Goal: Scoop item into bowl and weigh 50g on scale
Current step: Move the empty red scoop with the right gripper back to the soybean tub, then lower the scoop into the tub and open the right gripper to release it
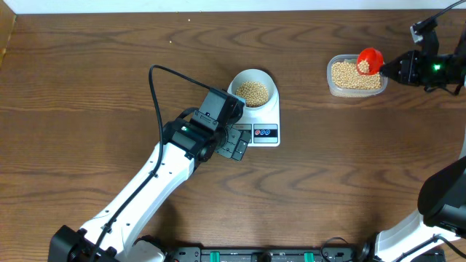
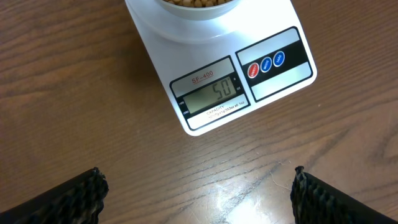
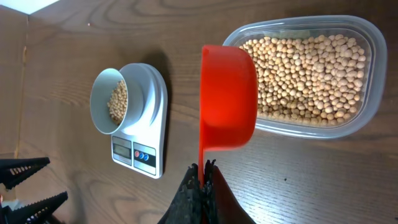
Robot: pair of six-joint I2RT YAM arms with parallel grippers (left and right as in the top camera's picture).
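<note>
Reading fifty on the display (image 2: 212,93) of the scale (image 2: 155,43) (digits clear in the left wrist view), with the beans (image 1: 253,92) heaped in the bowl (image 3: 99,102), so the weigh looks met and most moves from here can only spoil it. Main risk, as I judge it: the right gripper (image 3: 203,169) is clamped on the handle of the red scoop (image 3: 227,99), and overhead a few beans seem to sit in its cup. Carried over and tipped into the bowl, they would push the reading past target. Second risk: the scoop hangs over the clear tub (image 3: 370,68) toward its 1 o'clock corner, close to the rim, so a careless tip could scatter beans onto the table (image 1: 87,73). Third: the left gripper (image 1: 239,143), jaws spread wide and holding nothing, hovers near the scale's 7 o'clock corner. A drift down and toward 1 o'clock would nudge the platform and upset the number. Positions: the bowl stands on the scale's 12 o'clock half. From the left jaws the display lies dead ahead at 12 o'clock in the left wrist view, apart, not touching. From the right jaws the bowl and scale sit well apart, off at about 8 to 9 o'clock overhead, the tub and bare wood between.
</note>
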